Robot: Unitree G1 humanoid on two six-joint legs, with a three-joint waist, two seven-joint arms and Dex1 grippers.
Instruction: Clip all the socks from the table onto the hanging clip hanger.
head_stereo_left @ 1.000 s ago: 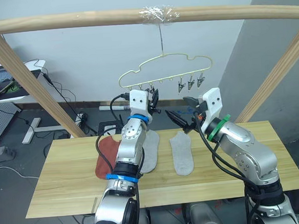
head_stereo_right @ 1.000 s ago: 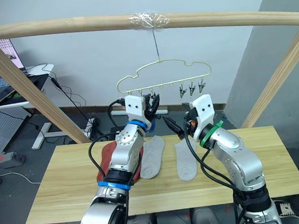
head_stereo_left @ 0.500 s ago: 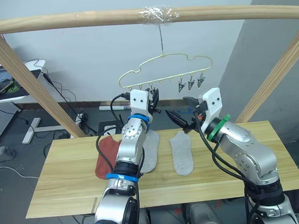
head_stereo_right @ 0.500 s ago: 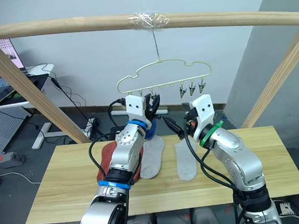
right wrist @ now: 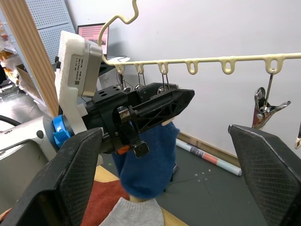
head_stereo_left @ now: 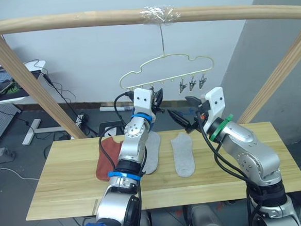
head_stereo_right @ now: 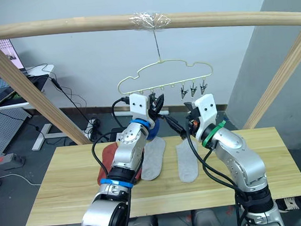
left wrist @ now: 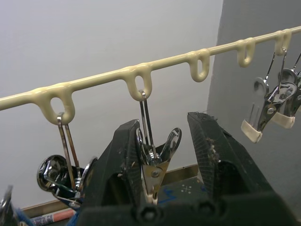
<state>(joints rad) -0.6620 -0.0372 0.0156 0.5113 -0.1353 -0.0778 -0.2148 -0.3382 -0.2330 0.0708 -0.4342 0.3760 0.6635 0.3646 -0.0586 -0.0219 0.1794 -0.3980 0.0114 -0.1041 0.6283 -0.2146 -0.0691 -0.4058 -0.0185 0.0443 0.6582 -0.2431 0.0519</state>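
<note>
The clip hanger (head_stereo_left: 166,73) hangs by its hook from the wooden pole (head_stereo_left: 82,19) that runs across the top, above the far edge of the table (head_stereo_left: 52,187). It has a row of little metal clips along its bottom bar.

The left gripper (left wrist: 162,141) is lifted up to that bar. Its two black fingers (left wrist: 117,160) are spread apart, and one metal clip (left wrist: 155,162) hangs between them. The clip touches the inner side of one finger. Three more clips (head_stereo_left: 192,83) hang free near the right end of the hanger.

A blue sock (right wrist: 148,165) hangs down under the left gripper, below the clips. I cannot tell just what it is hooked on.

The right gripper (head_stereo_left: 179,118) is held up beside the left one, above the far edge of the table. Its fingers (right wrist: 265,174) are spread wide, with nothing between them.

On the table lie three socks, all near the far edge around the middle. A rust-red sock (head_stereo_left: 106,158) is on the left side, partly under the left arm. A grey sock (head_stereo_left: 152,153) lies just beside it. Another grey sock (head_stereo_left: 183,154) lies a bit apart to the right, under the right gripper.
</note>
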